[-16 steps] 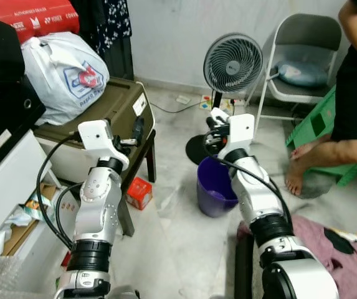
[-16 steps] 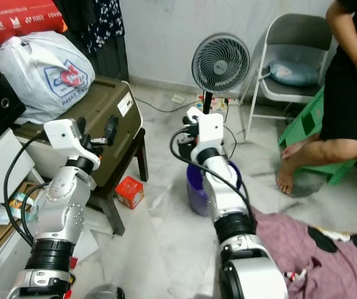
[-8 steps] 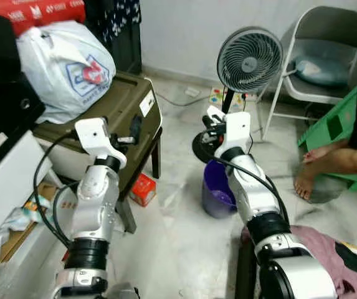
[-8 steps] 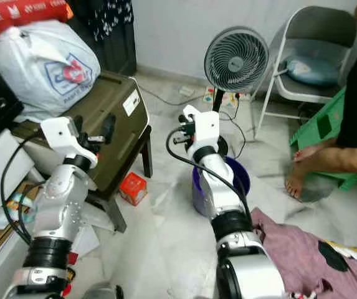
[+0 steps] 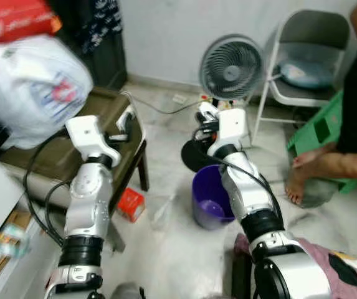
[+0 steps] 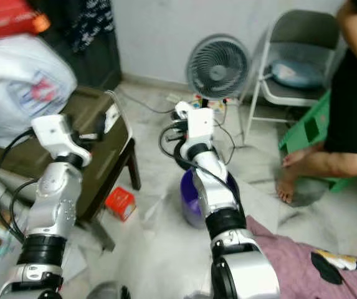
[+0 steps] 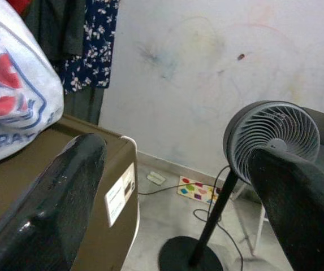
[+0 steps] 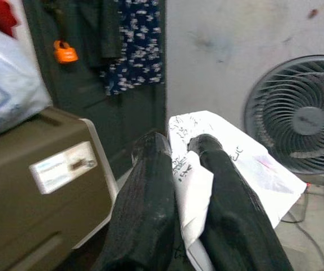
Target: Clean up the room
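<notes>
White paper (image 8: pixel 207 169) being pinched between closed right gripper (image 8: pixel 181 169) fingers, above purple bin (image 5: pixel 208 199) rim and in front of fan (image 5: pixel 231 65). Left gripper (image 7: pixel 173 186) hovering over olive box (image 5: pixel 72 152), fingers spread wide, gripping nothing. White bag (image 5: pixel 32 87) sitting on box. Red carton (image 5: pixel 130 204) lying on floor beside box leg. Person (image 5: pixel 352 118) sitting near folding chair (image 5: pixel 303 56) on green stool (image 5: pixel 318 134). Purple cloth (image 6: pixel 315 261) lying near bin.

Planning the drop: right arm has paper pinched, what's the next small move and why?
Probably lower the right gripper toward the purple bucket before releasing. Its jaws are shut on a crumpled white paper, and the gripper is raised near the fan, past the bucket's far rim.
</notes>
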